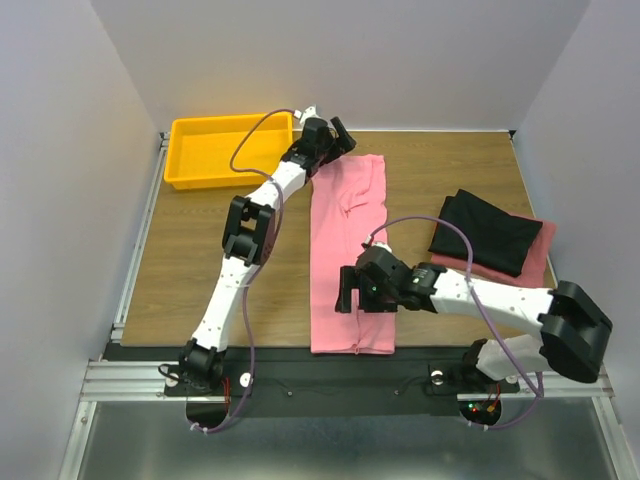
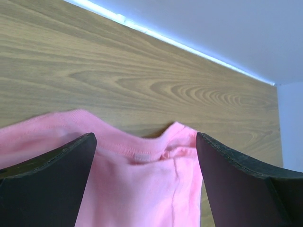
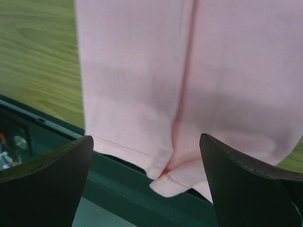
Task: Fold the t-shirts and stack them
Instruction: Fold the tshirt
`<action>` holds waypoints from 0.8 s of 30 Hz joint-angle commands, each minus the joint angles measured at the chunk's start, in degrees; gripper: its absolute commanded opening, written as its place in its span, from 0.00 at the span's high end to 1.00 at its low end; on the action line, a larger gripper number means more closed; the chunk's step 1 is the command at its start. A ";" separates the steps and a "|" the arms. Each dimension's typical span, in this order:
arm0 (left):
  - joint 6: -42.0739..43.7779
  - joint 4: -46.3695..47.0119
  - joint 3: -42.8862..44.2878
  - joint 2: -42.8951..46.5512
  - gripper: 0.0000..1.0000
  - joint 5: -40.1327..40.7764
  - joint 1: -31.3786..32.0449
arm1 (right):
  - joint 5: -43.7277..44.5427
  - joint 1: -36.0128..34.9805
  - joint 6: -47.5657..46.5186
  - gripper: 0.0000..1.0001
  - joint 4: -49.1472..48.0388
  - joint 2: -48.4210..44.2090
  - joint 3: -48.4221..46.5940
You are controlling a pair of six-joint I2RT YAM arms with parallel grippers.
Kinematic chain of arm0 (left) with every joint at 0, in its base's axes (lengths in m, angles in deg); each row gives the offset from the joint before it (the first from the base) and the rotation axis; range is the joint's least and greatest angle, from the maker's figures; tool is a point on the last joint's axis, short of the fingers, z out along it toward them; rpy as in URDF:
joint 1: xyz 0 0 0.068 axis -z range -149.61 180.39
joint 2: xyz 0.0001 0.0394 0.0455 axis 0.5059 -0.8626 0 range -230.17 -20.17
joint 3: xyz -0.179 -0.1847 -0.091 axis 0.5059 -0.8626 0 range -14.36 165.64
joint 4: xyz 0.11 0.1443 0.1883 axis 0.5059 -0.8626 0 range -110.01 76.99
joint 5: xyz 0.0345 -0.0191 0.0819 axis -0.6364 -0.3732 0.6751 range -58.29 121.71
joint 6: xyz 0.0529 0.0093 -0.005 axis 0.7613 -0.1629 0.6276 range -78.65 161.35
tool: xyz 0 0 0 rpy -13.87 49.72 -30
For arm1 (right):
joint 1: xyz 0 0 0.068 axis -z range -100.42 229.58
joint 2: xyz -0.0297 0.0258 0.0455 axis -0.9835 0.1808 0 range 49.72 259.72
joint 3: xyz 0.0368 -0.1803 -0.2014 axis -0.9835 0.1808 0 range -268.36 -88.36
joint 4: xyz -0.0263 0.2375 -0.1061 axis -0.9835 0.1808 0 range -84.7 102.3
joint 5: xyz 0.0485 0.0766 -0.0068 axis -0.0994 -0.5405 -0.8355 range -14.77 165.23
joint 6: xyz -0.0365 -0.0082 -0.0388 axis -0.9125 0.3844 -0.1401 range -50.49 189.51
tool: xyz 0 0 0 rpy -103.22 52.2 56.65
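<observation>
A pink t-shirt (image 1: 350, 250) lies folded into a long narrow strip down the middle of the table, collar at the far end, hem at the near edge. My left gripper (image 1: 335, 135) is open and empty, just beyond the collar end; its wrist view shows the collar (image 2: 142, 156) between the fingers. My right gripper (image 1: 350, 292) is open and empty above the near part of the strip; its wrist view shows the hem (image 3: 161, 165) hanging over the table edge. A folded black shirt (image 1: 485, 232) lies on a folded pink one (image 1: 535, 262) at the right.
A yellow plastic tray (image 1: 225, 150) stands at the far left corner. The black and metal rail (image 1: 350, 375) runs along the near table edge. Grey walls close in the sides and back.
</observation>
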 commanded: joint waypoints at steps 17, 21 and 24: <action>-6.76 2.36 -98.84 89.95 0.01 11.34 19.33 | 8.25 0.07 -0.80 0.00 15.08 -13.28 2.36; -13.45 -4.65 -108.43 101.11 0.02 11.52 28.73 | 5.70 0.07 1.22 0.00 17.91 -16.62 5.61; -17.59 -13.80 -110.11 105.87 0.02 12.67 36.30 | 0.70 0.07 2.01 0.00 18.09 -16.46 8.25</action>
